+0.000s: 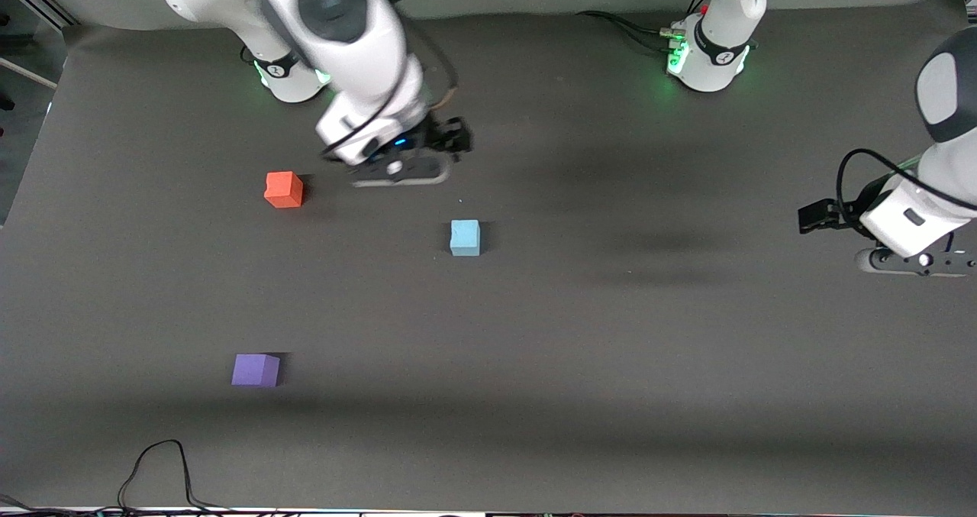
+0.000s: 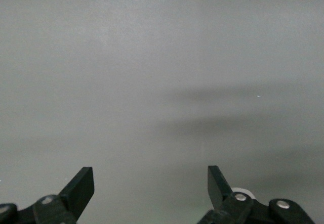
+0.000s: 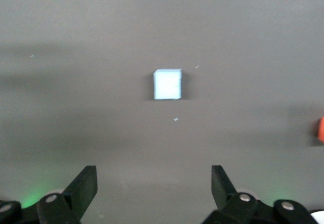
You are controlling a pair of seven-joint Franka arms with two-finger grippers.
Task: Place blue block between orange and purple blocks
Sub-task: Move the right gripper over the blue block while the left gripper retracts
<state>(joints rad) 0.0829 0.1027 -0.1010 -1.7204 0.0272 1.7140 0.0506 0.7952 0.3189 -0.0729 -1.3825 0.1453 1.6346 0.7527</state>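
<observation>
The light blue block (image 1: 465, 237) sits alone on the dark mat near the table's middle; it also shows in the right wrist view (image 3: 167, 84). The orange block (image 1: 284, 189) lies toward the right arm's end, and a sliver of it shows in the right wrist view (image 3: 321, 130). The purple block (image 1: 256, 369) lies nearer to the front camera than the orange one. My right gripper (image 1: 404, 167) (image 3: 154, 183) is open and empty, over bare mat between the blue block and the back edge. My left gripper (image 1: 908, 261) (image 2: 151, 183) is open and empty and is moving at the left arm's end.
A black cable (image 1: 160, 463) loops on the mat at the edge nearest the front camera, below the purple block. The arm bases (image 1: 294, 74) (image 1: 710, 59) stand at the back edge. The left wrist view shows only bare mat.
</observation>
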